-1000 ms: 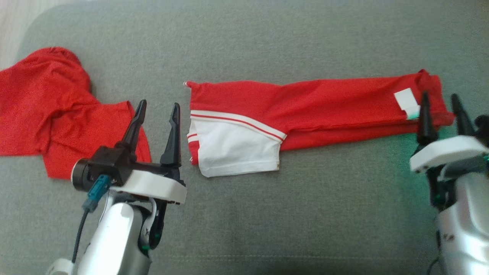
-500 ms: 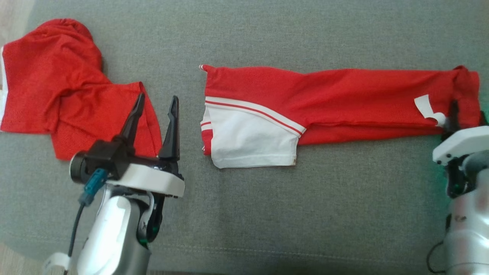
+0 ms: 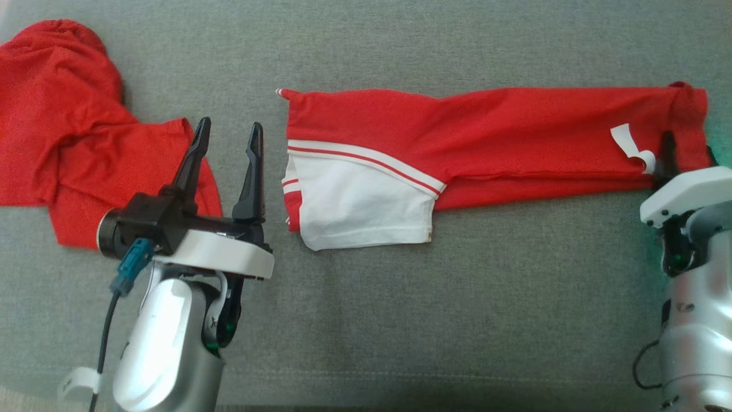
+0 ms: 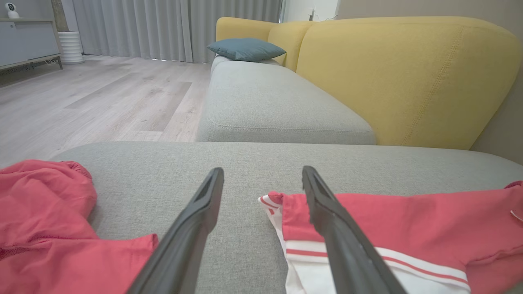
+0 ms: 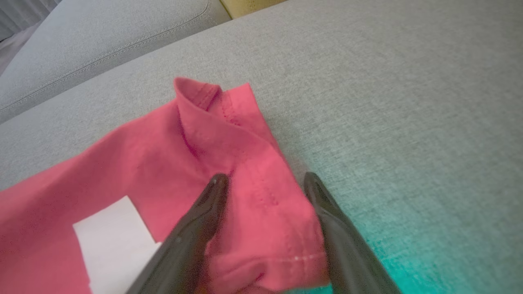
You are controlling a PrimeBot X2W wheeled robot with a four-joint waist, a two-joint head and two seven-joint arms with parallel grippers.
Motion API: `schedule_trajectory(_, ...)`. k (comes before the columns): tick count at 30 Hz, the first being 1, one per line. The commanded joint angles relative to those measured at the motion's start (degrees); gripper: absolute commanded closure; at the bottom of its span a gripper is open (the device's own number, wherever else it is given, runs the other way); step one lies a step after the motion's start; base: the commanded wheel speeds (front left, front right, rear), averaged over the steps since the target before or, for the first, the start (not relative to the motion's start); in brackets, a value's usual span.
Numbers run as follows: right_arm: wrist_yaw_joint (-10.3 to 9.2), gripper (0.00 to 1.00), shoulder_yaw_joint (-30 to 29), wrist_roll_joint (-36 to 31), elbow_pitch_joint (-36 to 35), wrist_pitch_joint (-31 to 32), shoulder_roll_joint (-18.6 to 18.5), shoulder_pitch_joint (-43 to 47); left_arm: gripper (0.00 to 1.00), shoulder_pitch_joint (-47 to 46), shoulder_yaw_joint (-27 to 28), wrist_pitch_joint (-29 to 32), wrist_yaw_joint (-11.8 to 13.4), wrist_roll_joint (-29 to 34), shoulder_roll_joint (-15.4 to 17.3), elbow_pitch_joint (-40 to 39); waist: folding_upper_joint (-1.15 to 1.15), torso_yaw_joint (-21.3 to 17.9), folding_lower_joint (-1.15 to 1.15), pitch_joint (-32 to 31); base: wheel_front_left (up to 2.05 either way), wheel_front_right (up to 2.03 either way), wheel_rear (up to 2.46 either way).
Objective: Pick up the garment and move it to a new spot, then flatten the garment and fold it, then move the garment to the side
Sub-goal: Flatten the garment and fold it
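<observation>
Nearest, low and left of the garment: left gripper on its pale forearm, raised over the grey seat. Fingers released, spread wide, nothing between them but bare seat. Tips pointing away, just beside the garment's left end and apart from it.

Low, at the garment's right end: right gripper. Fingers released as well, set to either side of the garment's end hem, red corner between them, not pinched. Contact with the fabric: cannot tell. Green glow on the seat just right of that end.

Next, the garment itself: flat on the seat, folded into one long red strip running left to right. At its left end, a white sleeve, edged along the top by a white band with a thin red line, lying on the near side. Near its right end, a small white tag, curled, just left of the right fingers. Far right corner turned up in a small fold.

Left of the garment, apart from it: crumpled red cloth on the same seat, its near edge partly behind the left fingers in the head view.

Beyond the garment: second seat, yellow backrest, blue cushion, then wood floor and grey curtains.
</observation>
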Motion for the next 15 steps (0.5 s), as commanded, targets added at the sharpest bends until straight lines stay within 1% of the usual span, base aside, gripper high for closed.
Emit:
schedule_trajectory(1, 0.36, 1.0, 1.74, 0.76, 0.19, 1.29, 0.84, -0.56, 0.0, -1.51, 1.94, -0.69, 0.19, 0.08, 0.37, -2.07, 0.0, -0.41, 0.0, 0.12, 0.0, 0.0, 0.0)
schedule_trajectory(5, 0.36, 1.0, 2.28, 1.21, -0.42, 1.6, 0.82, -0.48, 0.0, -1.52, 2.0, -0.69, 0.23, 0.03, 0.37, -1.82, 0.0, -1.03, 0.0, -0.39, 0.0, 0.0, 0.0)
schedule_trajectory(9, 0.36, 1.0, 1.67, 0.43, -1.45, 1.75, -0.26, -0.03, 0.0, -1.3, 2.18, -0.69, 0.17, 0.02, 0.36, -1.61, 0.0, -1.4, 0.0, -1.31, 0.0, 0.0, 0.0)
schedule_trajectory(11, 0.36, 1.0, 0.75, -0.25, -2.31, 1.88, -1.31, 0.28, 0.0, -1.13, 2.37, -0.69, 0.16, -0.12, 0.36, -1.68, 0.0, -1.56, 0.0, -1.85, 0.0, 0.0, 0.0)
schedule_trajectory(12, 0.36, 1.0, -0.64, -1.6, -3.16, 2.01, -2.58, 0.76, 0.0, -0.88, 2.53, -0.69, 0.15, -0.26, 0.36, -1.68, 0.0, -1.71, 0.0, -2.38, 0.0, 0.0, 0.0)
schedule_trajectory(13, 0.36, 1.0, -0.64, -1.6, -3.16, 2.01, -2.58, 0.76, 0.0, -0.88, 2.53, -0.69, 0.15, -0.26, 0.36, -1.68, 0.0, -1.71, 0.0, -2.38, 0.0, 0.0, 0.0)
schedule_trajectory(15, 0.36, 1.0, -2.41, -3.38, -3.98, 2.14, -3.83, 1.25, 0.0, -0.66, 2.63, -0.69, 0.13, -0.34, 0.36, -1.69, 0.0, -1.81, 0.0, -2.79, 0.0, 0.0, 0.0)
